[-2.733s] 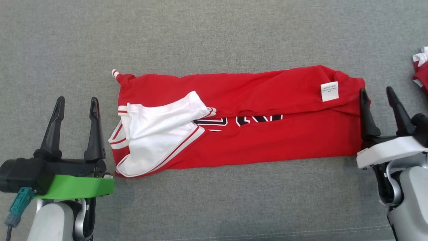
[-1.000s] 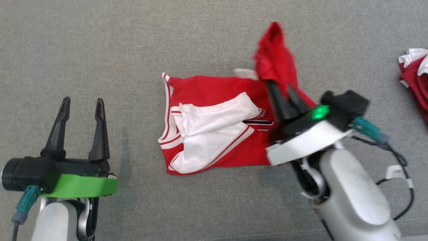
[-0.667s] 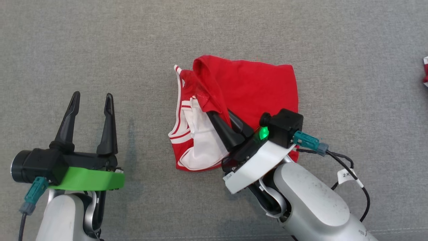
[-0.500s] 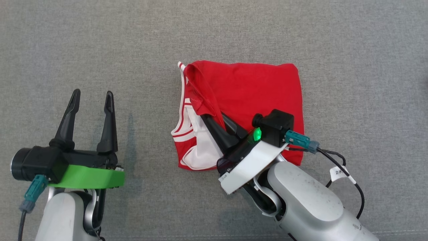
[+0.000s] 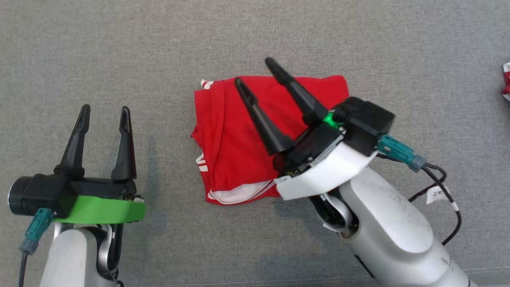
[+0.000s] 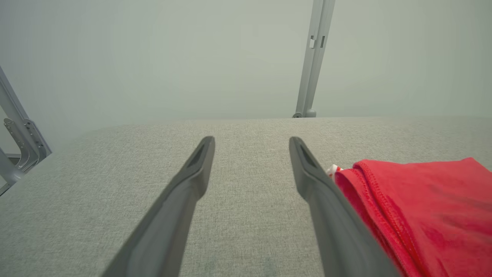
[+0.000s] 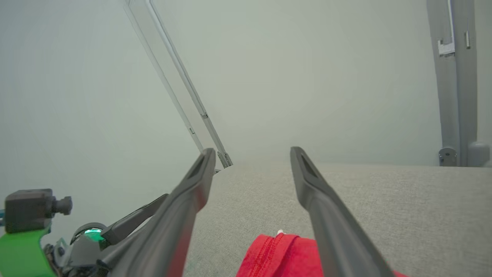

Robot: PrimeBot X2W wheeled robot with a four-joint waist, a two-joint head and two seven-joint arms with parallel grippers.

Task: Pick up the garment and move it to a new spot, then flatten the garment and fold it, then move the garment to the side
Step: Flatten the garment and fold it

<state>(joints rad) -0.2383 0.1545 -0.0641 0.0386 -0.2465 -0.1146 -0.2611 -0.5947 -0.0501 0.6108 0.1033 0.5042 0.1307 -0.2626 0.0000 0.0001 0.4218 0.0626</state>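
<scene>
The garment is a red jersey with white trim, folded into a rough square on the grey surface in the middle of the head view. My right gripper hangs open above its upper part, fingers pointing up-left and holding nothing. My left gripper stands open to the garment's left, apart from it and empty. The left wrist view has the garment's hemmed red edge beside my left gripper's right finger. In the right wrist view, a red fold lies below my right gripper.
Grey fabric surface stretches all around the garment. A bit of another red and white cloth peeks in at the right edge. Metal frame posts stand behind the surface's far edge.
My right gripper carried the garment's right end over to the left, folding it in half. It has now let go, opened and lifted above the folded garment. My left gripper stayed open.
</scene>
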